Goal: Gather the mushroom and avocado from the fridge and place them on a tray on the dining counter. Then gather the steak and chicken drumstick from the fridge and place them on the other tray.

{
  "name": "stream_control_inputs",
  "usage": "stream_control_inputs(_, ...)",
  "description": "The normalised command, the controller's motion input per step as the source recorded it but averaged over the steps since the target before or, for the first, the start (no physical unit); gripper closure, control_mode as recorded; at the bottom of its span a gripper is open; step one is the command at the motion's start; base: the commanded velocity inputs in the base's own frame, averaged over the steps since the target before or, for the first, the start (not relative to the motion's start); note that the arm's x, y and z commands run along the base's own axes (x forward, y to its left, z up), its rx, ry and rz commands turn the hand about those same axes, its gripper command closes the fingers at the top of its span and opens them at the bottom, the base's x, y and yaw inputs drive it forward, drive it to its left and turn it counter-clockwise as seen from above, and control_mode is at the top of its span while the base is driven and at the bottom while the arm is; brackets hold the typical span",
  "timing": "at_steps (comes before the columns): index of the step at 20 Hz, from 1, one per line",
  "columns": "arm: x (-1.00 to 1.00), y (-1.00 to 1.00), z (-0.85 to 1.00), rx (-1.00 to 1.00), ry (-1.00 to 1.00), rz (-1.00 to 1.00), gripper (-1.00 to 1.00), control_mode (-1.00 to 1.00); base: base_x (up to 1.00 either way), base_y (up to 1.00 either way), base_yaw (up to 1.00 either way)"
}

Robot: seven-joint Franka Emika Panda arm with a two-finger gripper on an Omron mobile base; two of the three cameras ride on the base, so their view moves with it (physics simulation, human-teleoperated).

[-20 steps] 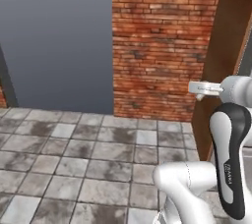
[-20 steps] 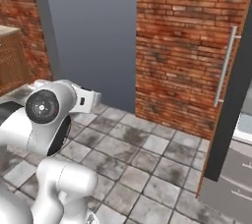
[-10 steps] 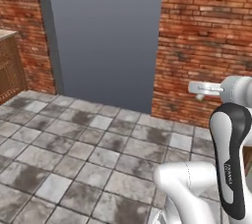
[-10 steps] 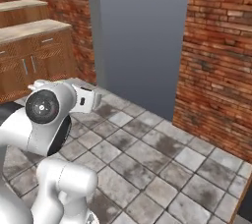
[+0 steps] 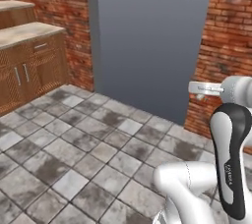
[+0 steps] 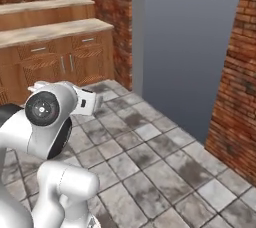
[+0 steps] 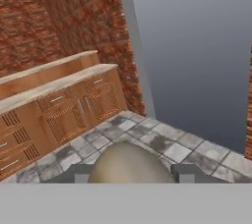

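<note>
You find the whole view swung round with the base since a second ago, cabinets (image 5: 30, 68) now left of the grey panel (image 5: 147, 41), while the gripper (image 7: 130, 173) stays clamped on the mushroom (image 7: 129, 161), carried clear of the floor; delivery to the tray likely remains outstanding.

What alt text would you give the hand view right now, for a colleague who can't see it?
A rounded tan-beige object sits between the two dark fingertips of the gripper. Beyond it lie a grey tiled floor, wooden cabinets with a pale countertop on the left, a red brick wall and a plain grey panel.
</note>
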Motion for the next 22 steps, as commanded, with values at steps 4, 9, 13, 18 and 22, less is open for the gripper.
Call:
stream_control_inputs(4,0.00,0.00,0.00,0.00,0.00,0.00,1.00,1.00,0.79,-0.02,0.34)
stream_control_inputs(9,0.00,0.00,0.00,0.00,0.00,0.00,1.00,1.00,0.70,0.19,0.37)
stream_control_inputs(13,0.00,0.00,0.00,0.00,0.00,0.00,1.00,1.00,0.37,0.36,0.44)
stream_control_inputs(18,0.00,0.00,0.00,0.00,0.00,0.00,1.00,1.00,0.23,0.43,0.45)
stream_control_inputs(22,0.00,0.00,0.00,0.00,0.00,0.00,1.00,1.00,0.31,0.34,0.46)
